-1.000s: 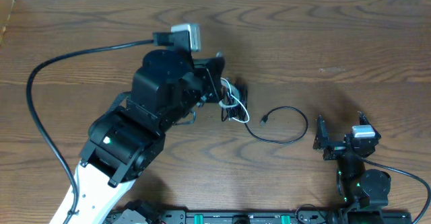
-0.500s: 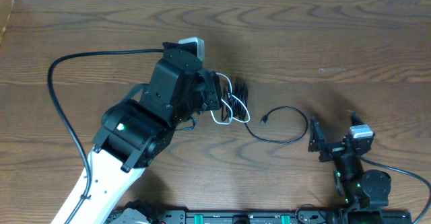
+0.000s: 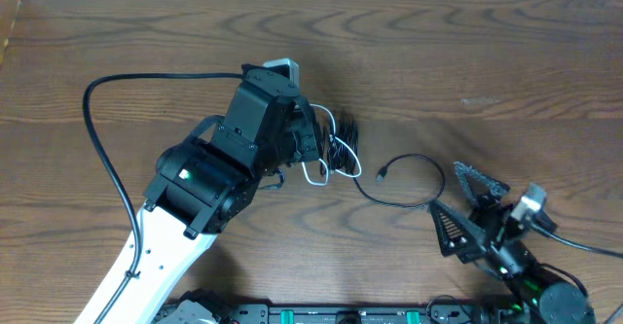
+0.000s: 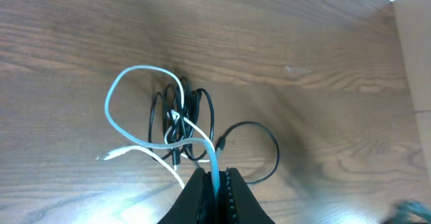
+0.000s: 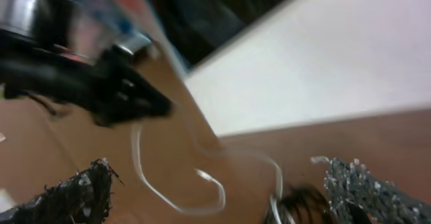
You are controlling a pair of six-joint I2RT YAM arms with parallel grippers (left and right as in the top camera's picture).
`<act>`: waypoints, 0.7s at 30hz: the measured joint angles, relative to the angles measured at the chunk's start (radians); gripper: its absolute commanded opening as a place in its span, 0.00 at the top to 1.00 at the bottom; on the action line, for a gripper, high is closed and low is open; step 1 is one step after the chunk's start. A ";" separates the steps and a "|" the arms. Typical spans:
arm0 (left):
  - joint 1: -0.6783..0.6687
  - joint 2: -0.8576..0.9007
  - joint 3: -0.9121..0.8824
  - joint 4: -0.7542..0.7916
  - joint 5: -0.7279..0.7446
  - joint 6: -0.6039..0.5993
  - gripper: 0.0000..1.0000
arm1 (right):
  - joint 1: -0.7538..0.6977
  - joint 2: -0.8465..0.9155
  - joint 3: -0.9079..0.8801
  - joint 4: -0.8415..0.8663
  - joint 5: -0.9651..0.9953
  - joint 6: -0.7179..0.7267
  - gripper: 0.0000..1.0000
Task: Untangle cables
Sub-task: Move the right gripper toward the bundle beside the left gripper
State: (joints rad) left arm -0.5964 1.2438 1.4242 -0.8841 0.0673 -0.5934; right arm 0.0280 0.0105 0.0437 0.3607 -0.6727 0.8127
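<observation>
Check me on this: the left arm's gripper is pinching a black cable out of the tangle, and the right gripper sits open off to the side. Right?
Not quite. The left gripper is pinching the white cable, not a black one; the left wrist view shows it running between the shut fingers. The right gripper does sit open, off to the side.

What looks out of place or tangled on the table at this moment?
The white cable is wound into the black coil near the middle of the overhead view. Its loops cross through the black turns, so the two form one messy bundle. The left tool pinches one white strand. Nothing looks spilled or damaged.
</observation>
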 measured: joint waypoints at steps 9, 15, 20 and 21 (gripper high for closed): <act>0.000 0.000 0.000 -0.003 0.000 0.000 0.92 | -0.083 0.154 0.549 -0.661 0.011 -0.254 0.01; 0.000 0.008 0.000 -0.004 0.000 0.000 0.92 | -0.097 0.509 0.880 -1.184 0.059 -0.470 0.01; 0.000 0.031 0.000 -0.005 0.000 0.000 0.92 | -0.097 0.782 0.934 -1.258 -0.018 -0.520 0.01; 0.000 0.035 0.000 -0.004 0.000 0.000 0.92 | -0.097 0.827 0.934 -1.252 -0.046 -0.515 0.01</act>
State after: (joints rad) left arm -0.5964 1.2785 1.4246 -0.8879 0.0673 -0.5934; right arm -0.0692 0.8371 0.9779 -0.8917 -0.7189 0.2974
